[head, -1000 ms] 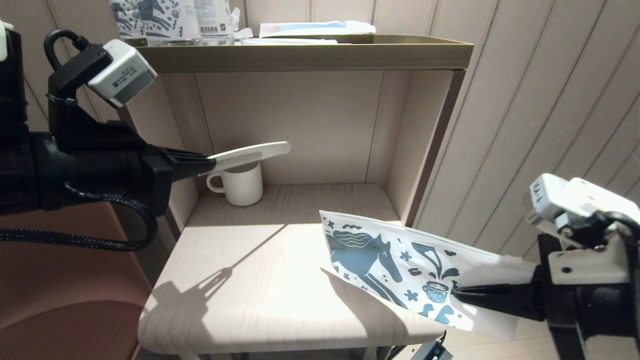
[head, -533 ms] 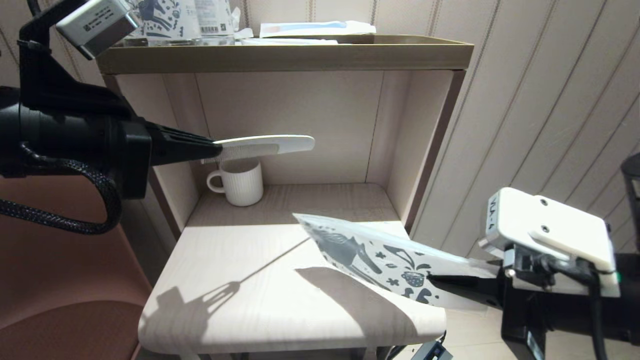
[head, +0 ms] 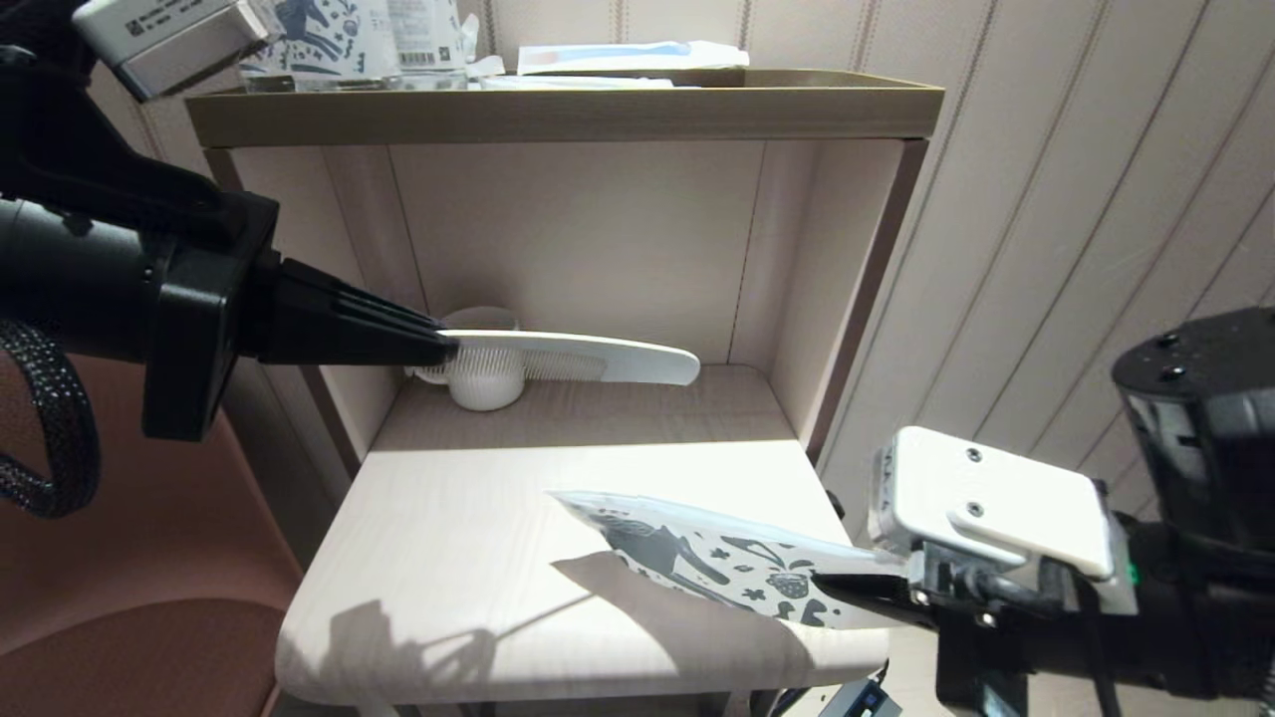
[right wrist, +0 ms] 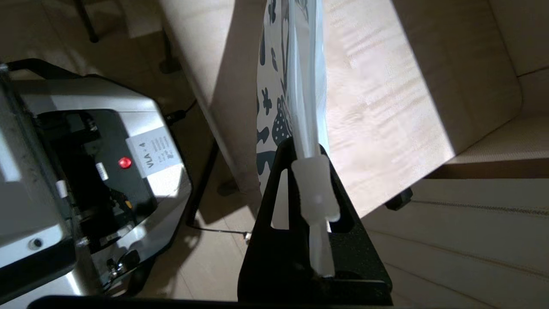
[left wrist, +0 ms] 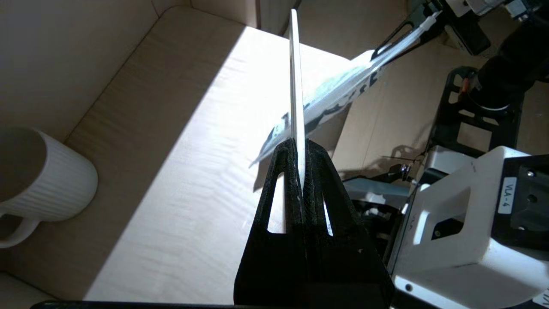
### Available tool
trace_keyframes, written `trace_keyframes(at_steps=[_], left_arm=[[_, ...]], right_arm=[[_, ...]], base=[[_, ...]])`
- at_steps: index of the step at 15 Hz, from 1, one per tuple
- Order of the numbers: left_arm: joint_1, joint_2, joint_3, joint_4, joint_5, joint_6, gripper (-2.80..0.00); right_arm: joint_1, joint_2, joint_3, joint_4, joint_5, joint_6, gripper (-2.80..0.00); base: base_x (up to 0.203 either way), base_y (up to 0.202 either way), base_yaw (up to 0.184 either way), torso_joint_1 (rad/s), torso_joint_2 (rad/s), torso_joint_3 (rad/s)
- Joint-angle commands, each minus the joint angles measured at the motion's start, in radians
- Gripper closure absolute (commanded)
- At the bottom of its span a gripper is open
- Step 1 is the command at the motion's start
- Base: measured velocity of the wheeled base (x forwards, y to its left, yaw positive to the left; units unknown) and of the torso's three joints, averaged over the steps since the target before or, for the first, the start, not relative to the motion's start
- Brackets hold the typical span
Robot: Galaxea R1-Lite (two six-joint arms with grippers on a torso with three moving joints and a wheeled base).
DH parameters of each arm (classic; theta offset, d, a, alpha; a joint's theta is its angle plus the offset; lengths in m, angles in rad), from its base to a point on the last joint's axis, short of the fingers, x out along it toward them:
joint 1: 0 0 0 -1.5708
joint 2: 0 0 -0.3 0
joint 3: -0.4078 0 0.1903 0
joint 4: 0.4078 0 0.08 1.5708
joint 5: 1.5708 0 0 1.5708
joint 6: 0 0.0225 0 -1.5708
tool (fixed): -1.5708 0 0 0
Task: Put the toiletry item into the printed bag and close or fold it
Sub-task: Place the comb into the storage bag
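Off-white and flat, the toiletry item (head: 583, 357) looks like a comb, with fine teeth along one long edge and a rounded free end. The left pincer (head: 443, 346) pinches its near end, fingers pressed together on it. The left arm reaches in level from nine o'clock in the head view and holds the comb nearly horizontal in the air, in front of the ribbed white mug (head: 485, 376) that stands at the back of the pale wood-grain bench (head: 448, 528). From the left wrist camera the comb (left wrist: 296, 86) shows edge-on as a thin blade between the black fingers (left wrist: 279, 171).

The right arm comes in low from four o'clock. The right pincer (head: 832, 588) is clamped on the printed bag (head: 697, 553), a flat white plastic pouch with a dark blue horse and flowers. The bag slants over the bench's front right corner, its far end out over the sunlit top and casting a shadow there. In the right wrist view the bag's white slider tab (right wrist: 315, 189) sits between the black fingers (right wrist: 274, 184), the zip edge running away from it.

The comb and the bag are apart, the comb higher and towards eleven o'clock of the bag. On the tan tray-like top shelf (head: 568, 110) at twelve o'clock stand upright horse-printed packs (head: 329, 35) with a barcode label.
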Motion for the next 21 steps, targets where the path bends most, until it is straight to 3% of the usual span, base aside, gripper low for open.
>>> trace_keyframes(at_steps=[1,3,5,8,12,21], left_arm=[[0.0,0.025,-0.015,0.008,-0.004,0.006,0.0],[-0.001,0.026,-0.048,0.038,-0.007,0.015,0.0],[-0.028,0.041,-0.112,0.147,-0.034,0.06,0.0],[-0.048,0.091,-0.211,0.35,-0.067,0.221,0.0],[-0.049,0.099,-0.194,0.359,-0.072,0.261,0.0],[-0.05,0.183,-0.221,0.339,-0.07,0.265,0.0]], right_arm=[[-0.02,0.06,0.002,-0.073,-0.024,-0.019,0.0],[-0.015,0.088,0.027,-0.18,-0.061,-0.064,0.0],[-0.008,0.089,0.021,-0.182,-0.061,-0.063,0.0],[-0.01,0.102,0.011,-0.182,-0.057,-0.059,0.0],[-0.016,0.119,0.014,-0.185,-0.049,-0.055,0.0],[-0.008,0.11,0.028,-0.184,-0.042,-0.047,0.0]], base=[[0.0,0.0,0.0,0.0,0.0,0.0],[0.0,0.0,0.0,0.0,0.0,0.0],[0.0,0.0,0.0,0.0,0.0,0.0],[0.0,0.0,0.0,0.0,0.0,0.0],[0.0,0.0,0.0,0.0,0.0,0.0],[0.0,0.0,0.0,0.0,0.0,0.0]])
